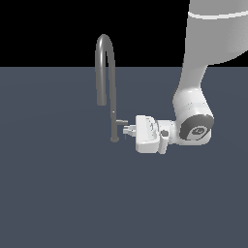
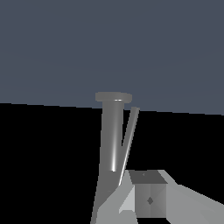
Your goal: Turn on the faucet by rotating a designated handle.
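Observation:
The faucet (image 1: pixel 105 63) is a tall thin grey gooseneck with a slim stem on a small round base. Its handle (image 1: pixel 122 121) is a short stub off the lower stem, pointing toward the exterior view's right. My gripper (image 1: pixel 129 130) reaches in sideways from that side, its fingertips just below and against the end of the handle. The fingers look shut together with nothing between them. In the wrist view the faucet stem (image 2: pixel 112 135) and the slim handle rod (image 2: pixel 130 133) rise just beyond my gripper (image 2: pixel 147 192), the rod close beside the fingertips.
The faucet stands on a flat dark blue-grey surface (image 1: pixel 58 193). My white arm (image 1: pixel 193 111) comes down from the upper part of the exterior view's right. Nothing else shows.

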`<state>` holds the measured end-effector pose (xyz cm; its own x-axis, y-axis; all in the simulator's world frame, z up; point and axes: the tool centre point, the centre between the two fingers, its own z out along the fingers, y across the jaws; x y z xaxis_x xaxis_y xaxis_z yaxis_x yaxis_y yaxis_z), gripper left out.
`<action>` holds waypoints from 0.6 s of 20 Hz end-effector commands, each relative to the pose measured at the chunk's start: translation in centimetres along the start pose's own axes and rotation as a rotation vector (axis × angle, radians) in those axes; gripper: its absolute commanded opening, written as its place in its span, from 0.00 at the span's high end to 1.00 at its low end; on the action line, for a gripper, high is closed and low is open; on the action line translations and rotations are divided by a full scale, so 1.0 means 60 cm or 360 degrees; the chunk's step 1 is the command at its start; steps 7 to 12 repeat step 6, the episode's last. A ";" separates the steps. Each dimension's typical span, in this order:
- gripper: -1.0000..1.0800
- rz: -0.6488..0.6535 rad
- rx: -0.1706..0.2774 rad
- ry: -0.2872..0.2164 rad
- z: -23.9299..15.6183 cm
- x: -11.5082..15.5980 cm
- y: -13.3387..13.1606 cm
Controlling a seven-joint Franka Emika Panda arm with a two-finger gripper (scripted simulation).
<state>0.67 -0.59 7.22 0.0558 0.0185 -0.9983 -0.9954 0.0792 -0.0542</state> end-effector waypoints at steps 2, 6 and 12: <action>1.00 0.0066 0.0026 0.0032 -0.001 0.056 0.002; 1.00 0.0082 0.0029 0.0036 -0.002 0.072 -0.003; 1.00 0.0082 0.0029 0.0036 -0.002 0.072 -0.003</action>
